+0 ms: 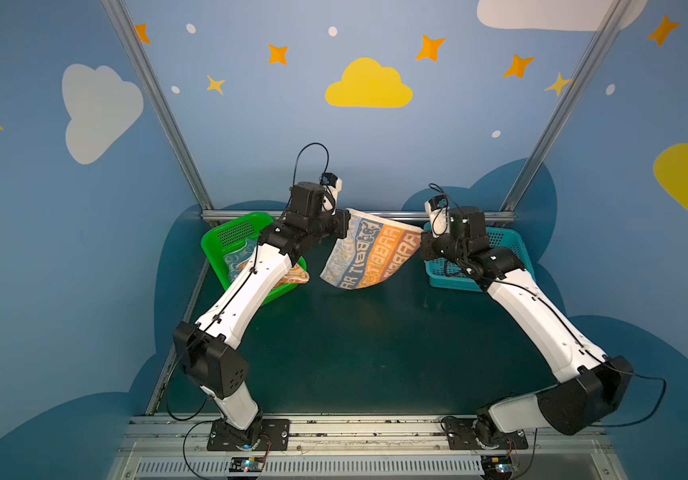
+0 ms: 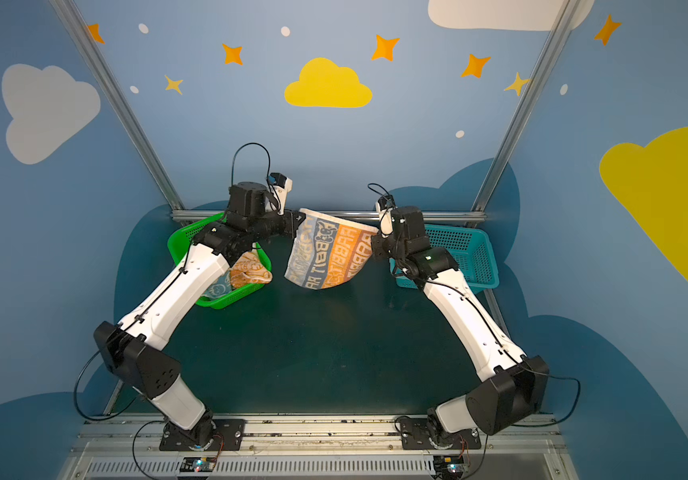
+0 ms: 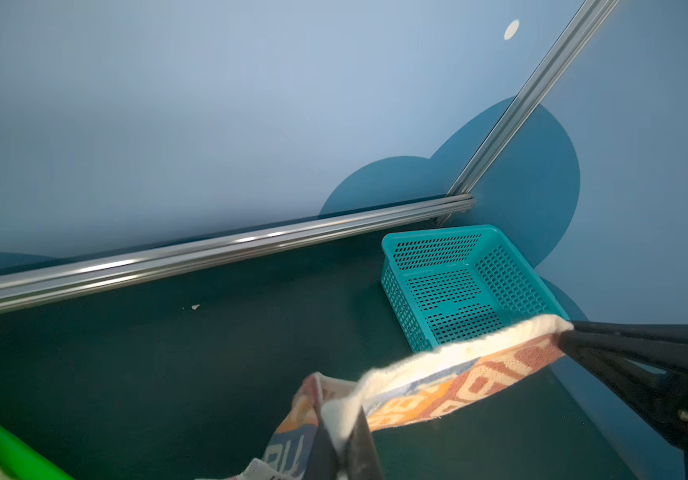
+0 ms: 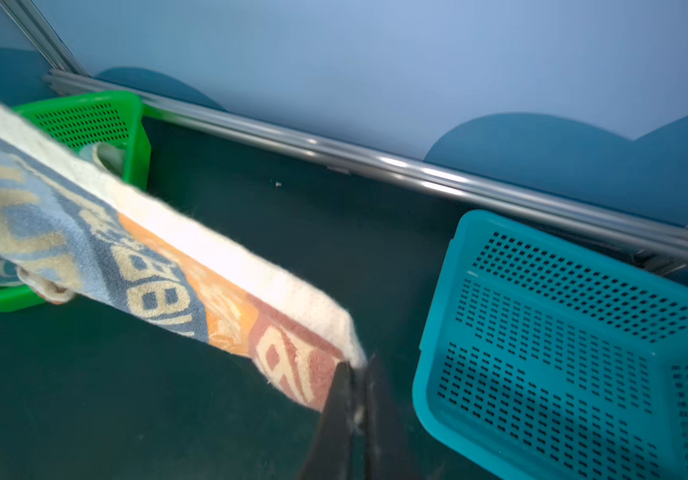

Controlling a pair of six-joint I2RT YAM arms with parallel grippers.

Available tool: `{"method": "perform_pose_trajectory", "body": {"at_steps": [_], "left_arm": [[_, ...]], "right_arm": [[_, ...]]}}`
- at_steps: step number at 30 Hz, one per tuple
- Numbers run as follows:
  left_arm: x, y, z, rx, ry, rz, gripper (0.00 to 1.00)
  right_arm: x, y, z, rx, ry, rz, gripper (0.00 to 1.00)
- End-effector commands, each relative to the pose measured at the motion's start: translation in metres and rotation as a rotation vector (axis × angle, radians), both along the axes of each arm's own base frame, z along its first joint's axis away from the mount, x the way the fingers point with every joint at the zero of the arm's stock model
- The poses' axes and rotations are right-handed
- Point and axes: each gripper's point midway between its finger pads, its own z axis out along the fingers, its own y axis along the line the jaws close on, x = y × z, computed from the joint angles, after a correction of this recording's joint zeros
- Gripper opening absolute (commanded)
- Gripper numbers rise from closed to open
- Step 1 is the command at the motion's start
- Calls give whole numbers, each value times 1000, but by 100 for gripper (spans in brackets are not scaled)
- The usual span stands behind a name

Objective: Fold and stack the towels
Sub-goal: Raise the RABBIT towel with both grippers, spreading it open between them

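Both arms rise from the near rail, elbows bowed outward, forearms sloping toward the far wall. Wrists are turned inward so the claws face each other across the middle. My left claw (image 1: pixel 346 218) sits near the far inner corner of the green perforated plastic basket (image 1: pixel 246 219). My right claw (image 1: pixel 422 235) sits just in front of the teal perforated plastic basket (image 1: pixel 500 243).

Left claw: jaws pinched tight on one top corner of the striped terry towel (image 1: pixel 371 253), blue/orange/pale yellow w/ a rabbit and "RABBIT" lettering. Right claw: same, clamped down on the opp top corner, pale hem caught btwn the tips, clear in the right wrist view.

The towel is strung btwn the two claws, top hem sagging a little, body hanging in a curve over the dark green table mat (image 1: pixel 355 353). It's approx midway btwn the baskets and touches neither. Can't tell if its lower edge brushes the mat. Crumpled towels (image 2: pixel 246 268), orange and pale blue, lie in the green basket, partly under my left forearm
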Motion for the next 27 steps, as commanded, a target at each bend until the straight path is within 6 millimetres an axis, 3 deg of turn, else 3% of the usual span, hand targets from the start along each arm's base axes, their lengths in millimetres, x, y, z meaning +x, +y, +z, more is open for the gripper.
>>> {"method": "perform_pose_trajectory", "body": {"at_steps": [1, 9, 15, 23, 27], "left_arm": [[-21, 13, 38, 18, -49, 9, 4], [-74, 9, 95, -12, -151, -72, 4], [-129, 6, 128, -62, -260, -133, 4], [-199, 11, 139, -193, -244, -230, 4], [-211, 21, 136, -248, -230, -207, 4]], "right_arm": [[-7, -3, 65, 25, -190, 42, 0], [-45, 1, 117, 32, -335, 174, 0], [-96, 10, 142, 75, -405, 333, 0], [-171, 11, 152, 145, -413, 509, 0], [-189, 4, 154, 171, -423, 517, 0]]}}
